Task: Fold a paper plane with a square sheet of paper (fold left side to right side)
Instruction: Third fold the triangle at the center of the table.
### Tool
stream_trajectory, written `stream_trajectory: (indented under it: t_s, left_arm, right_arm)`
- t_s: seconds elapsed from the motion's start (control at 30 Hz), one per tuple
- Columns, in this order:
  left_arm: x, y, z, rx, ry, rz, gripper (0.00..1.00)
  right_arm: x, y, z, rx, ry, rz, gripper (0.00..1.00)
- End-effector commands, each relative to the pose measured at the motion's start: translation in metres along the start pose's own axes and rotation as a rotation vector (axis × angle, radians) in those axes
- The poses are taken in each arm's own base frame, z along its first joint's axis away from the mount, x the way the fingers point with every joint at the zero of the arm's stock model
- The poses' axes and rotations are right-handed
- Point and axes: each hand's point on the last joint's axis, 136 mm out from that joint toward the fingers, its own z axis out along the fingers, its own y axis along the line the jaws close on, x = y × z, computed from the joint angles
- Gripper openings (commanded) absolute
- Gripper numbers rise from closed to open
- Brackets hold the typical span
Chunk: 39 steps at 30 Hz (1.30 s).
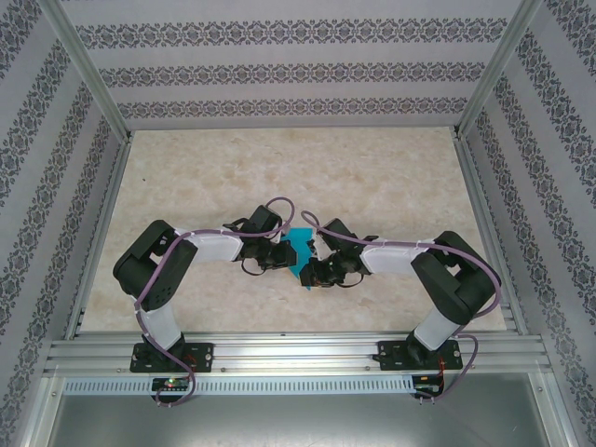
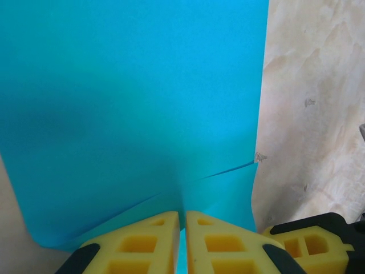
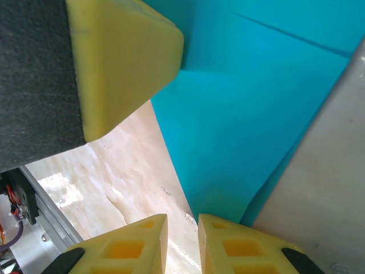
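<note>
- Held low over the middle of the table (image 1: pixel 372 177), between the two arms: the square sheet of paper (image 2: pixel 131 103), teal, with straight creases running out from the pinch point.
- Nipped by the left gripper (image 2: pixel 182 220), fingers pressed almost together on the near edge of the sheet; probably to lift the left side and bring it over to the right.
- At the right gripper (image 3: pixel 182 225), fingers narrow, with a corner of the sheet reaching the tips; cannot tell whether caught or only touched. Likely put there to steady the sheet for the fold.
- As for containers: none part of this job.
</note>
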Motion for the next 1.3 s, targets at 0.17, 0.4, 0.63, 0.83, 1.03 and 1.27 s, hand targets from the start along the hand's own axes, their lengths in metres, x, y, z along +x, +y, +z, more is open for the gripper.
stream_trajectory:
  t_s: [0.17,0.4,0.63,0.83,1.03,1.27]
  left_arm:
    - [0.013,0.032,0.010,-0.134,0.035,-0.003,0.14]
    - [0.012,0.034,0.012,-0.142,0.035,-0.002,0.14]
    - [0.011,0.032,0.011,-0.141,0.034,0.000,0.14]
    - [0.010,0.030,0.010,-0.137,0.029,0.002,0.14]
    - [0.008,0.027,0.009,-0.132,0.025,0.005,0.14]
    - [0.007,0.025,0.008,-0.128,0.023,0.007,0.14]
  right_arm:
    - [0.011,-0.013,0.000,0.092,0.043,0.035,0.20]
    - [0.040,-0.024,0.002,0.126,0.110,0.079,0.15]
    - [0.051,-0.032,-0.010,0.171,0.111,0.117,0.14]
    - [0.035,-0.008,-0.023,0.108,0.054,0.056,0.12]
    - [0.001,0.033,-0.046,0.001,-0.078,-0.002,0.14]
    - [-0.023,0.026,-0.024,0.034,-0.094,0.053,0.11]
